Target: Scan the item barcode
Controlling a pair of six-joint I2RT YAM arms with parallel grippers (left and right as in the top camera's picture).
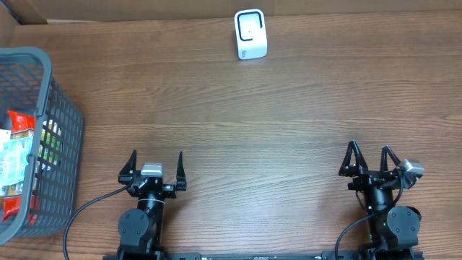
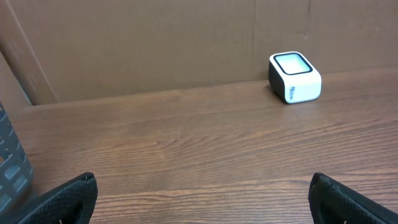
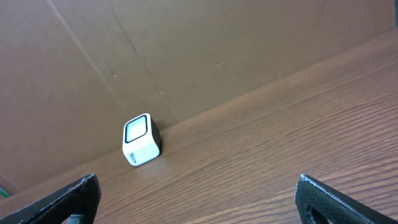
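Bare tabletop [image 1: 253, 115] stretches to the scanner [image 1: 250, 35] at the back — only the basket [image 1: 65, 130] blocks the left.

You'll see a white scanner [image 1: 250, 34] with a black back and dark-outlined face, and a brown table [image 1: 253, 130] with wood grain. The basket [image 1: 61, 123] is grey lattice, its packets [image 1: 18, 123] red, white and yellow-green. The left gripper [image 1: 157, 155] and right gripper [image 1: 368, 148] are black.
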